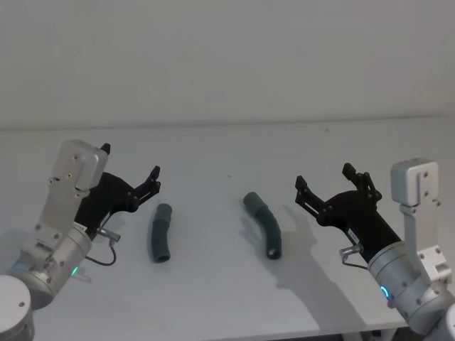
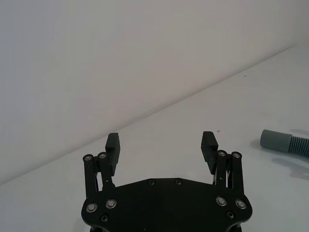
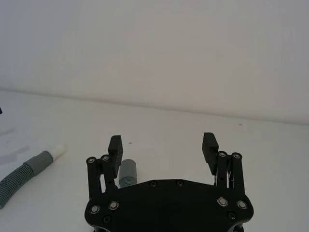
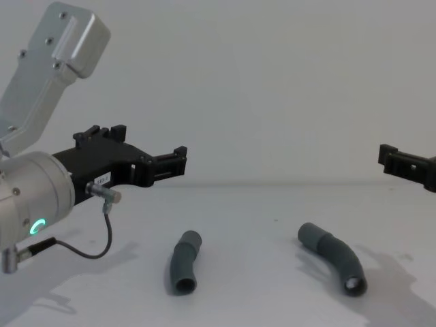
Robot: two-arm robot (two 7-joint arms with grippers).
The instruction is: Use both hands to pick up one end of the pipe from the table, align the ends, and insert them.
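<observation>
Hovering above the table [image 1: 213, 291], both grippers are empty. The left gripper [image 1: 131, 162] hangs over the table's left side, its fingers spread wide and pointing forward and inward. In its wrist view the two pads [image 2: 114, 143] stand well apart, with bare table between them. The right gripper [image 1: 324, 177] hangs over the right side, likewise spread wide, its fingers pointing forward and toward the middle.

Two hose pieces lie flat on the table between the grippers, well apart from each other. The left hose [image 1: 161, 234] lies near the left gripper, on its inner side and closer to the robot than the fingertips. It runs roughly front to back with a slight bend. The right hose [image 1: 263, 222] lies a little right of the middle, near the right gripper but not touching it, and bends in a gentle arc. Its near end shows something whitish inside the opening [image 4: 352, 283] that faces the robot.

In the right wrist view the right hose's far cuff [image 3: 128, 173] shows just behind one finger. Farther off in that view, the left hose ends in a grey cuff with a white tip [image 3: 58, 150].

A green light [image 1: 73, 271] glows on the left arm and a blue light [image 1: 384, 291] on the right arm
</observation>
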